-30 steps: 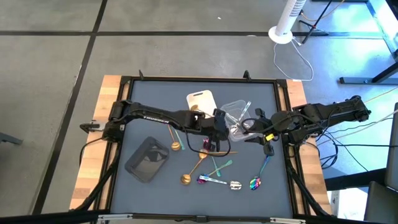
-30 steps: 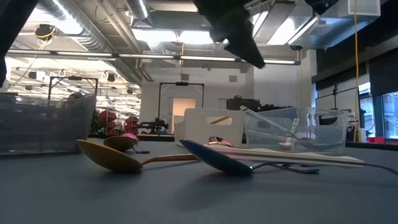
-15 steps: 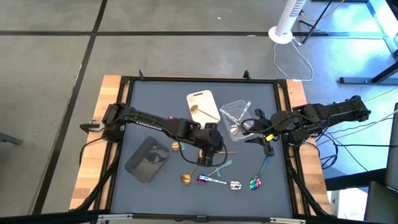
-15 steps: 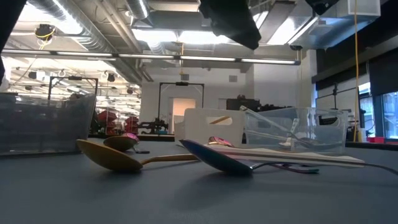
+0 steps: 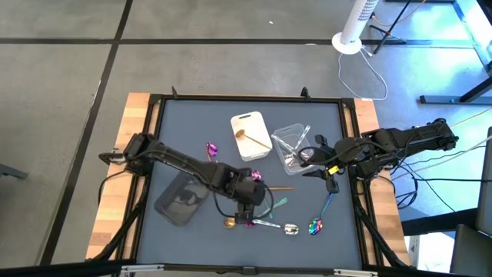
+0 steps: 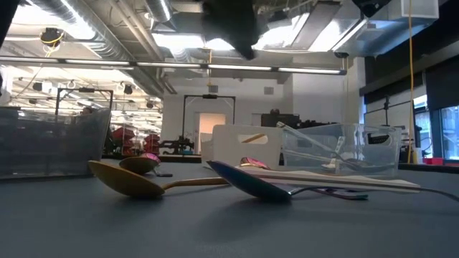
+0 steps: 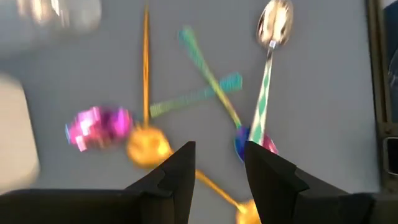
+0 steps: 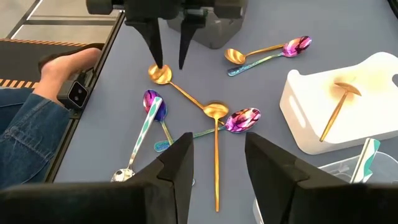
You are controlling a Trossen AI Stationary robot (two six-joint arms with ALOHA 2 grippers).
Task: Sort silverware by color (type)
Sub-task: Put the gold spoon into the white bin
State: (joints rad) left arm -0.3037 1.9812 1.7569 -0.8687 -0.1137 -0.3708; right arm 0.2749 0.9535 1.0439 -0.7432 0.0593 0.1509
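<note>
The table (image 5: 177,115) has a dark grey mat framed by a black rim, with pale wood showing at both sides. Around it lies a grey tiled floor; a white fan base (image 5: 347,42) stands beyond the far edge with a cable trailing from it. The low view looks into a bright workshop hall with ceiling lights and ducts. In the right wrist view a person's bare ankle and a denim trouser leg show beyond the table's edge.

The left gripper (image 5: 247,209) hangs over the middle front of the mat, fingers apart and empty, well above a gold spoon (image 8: 186,96) whose bowl lies beneath the fingertips. The right gripper (image 5: 315,158) waits near the clear tray (image 5: 290,142), fingers apart, holding nothing.

The silverware lies scattered. Another gold spoon (image 8: 216,146) crosses the first one's handle, with a purple spoon (image 8: 242,118) beside its bowl. A teal-handled purple spoon (image 8: 149,109) and a silver spoon (image 7: 273,25) lie nearby toward the front. A further purple spoon (image 5: 211,148) sits with a gold spoon between the white tray (image 5: 250,135) and the dark tray (image 5: 183,196). An iridescent spoon (image 5: 319,219) lies near the right edge. The white tray holds one gold piece (image 8: 341,99); the clear tray holds silver pieces.

The crossed handles crowd the gold spoon under the left gripper.
</note>
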